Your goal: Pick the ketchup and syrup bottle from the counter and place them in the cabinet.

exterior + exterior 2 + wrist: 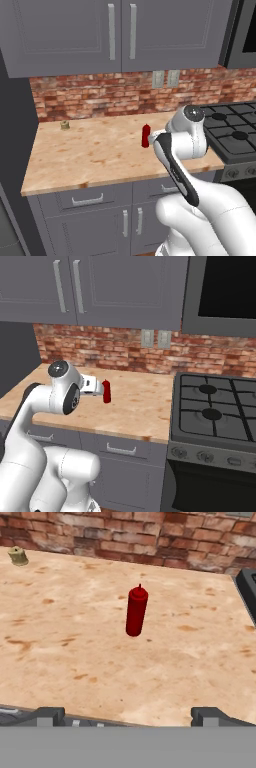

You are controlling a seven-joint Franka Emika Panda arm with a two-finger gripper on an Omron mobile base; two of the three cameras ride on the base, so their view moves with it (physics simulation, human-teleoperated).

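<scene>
The ketchup (136,611) is a slim bright red bottle standing upright in the middle of the tan wooden counter (75,652). It also stands just past my white wrist in the left base view (145,136) and the right base view (106,392). My gripper (129,717) is open, its two dark fingertips (50,716) wide apart. It hovers over the counter's front part, pointed at the ketchup and short of it, with nothing between the jaws. The syrup bottle is out of view. A tall dark grey unit (15,150), seemingly the cabinet, rises at the counter's left end, its door out of view.
A small olive-tan object (64,125) sits at the counter's back left near the brick wall (100,95). A black gas stove (215,406) adjoins the counter on the right. Paired-door wall cabinets (120,35) hang overhead. Grey drawers (87,200) run below the counter edge.
</scene>
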